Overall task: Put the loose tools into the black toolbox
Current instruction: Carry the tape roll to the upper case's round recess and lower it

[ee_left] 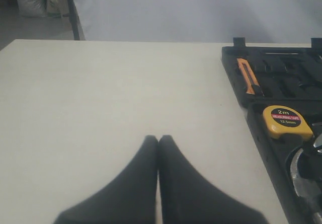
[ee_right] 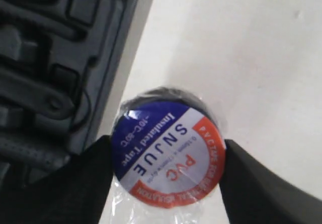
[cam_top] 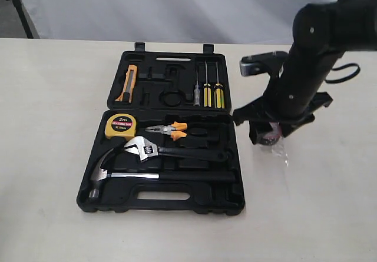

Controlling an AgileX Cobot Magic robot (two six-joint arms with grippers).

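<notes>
**Black toolbox (cam_top: 218,202) sits left of the right gripper; tape roll between the fingers**

Right gripper (cam_top: 266,133): fingers (ee_right: 75,183) stand either side of the tape roll (ee_right: 168,153), right at its edges. They are pinching it. Roll is held above the surface (cam_top: 330,203), label up, in clear wrap, just beside the toolbox's right wall.

Key relation: the roll is round, so it has no long axis to line up. The carry goes left, and a bit far if the empty round recess (cam_top: 171,98) in the far half is its seat, which is my guess from the shape. Near half already holds tape measure (cam_top: 120,125), pliers (cam_top: 171,131), wrench (cam_top: 154,151) and hammer (cam_top: 109,173).

Right arm is clearly the nearer one. Left gripper (ee_left: 158,143) is closed on nothing, over bare surface on the toolbox's other side, with the roll nowhere in its view.

Risk: loose wrap could slip in the grip.
</notes>
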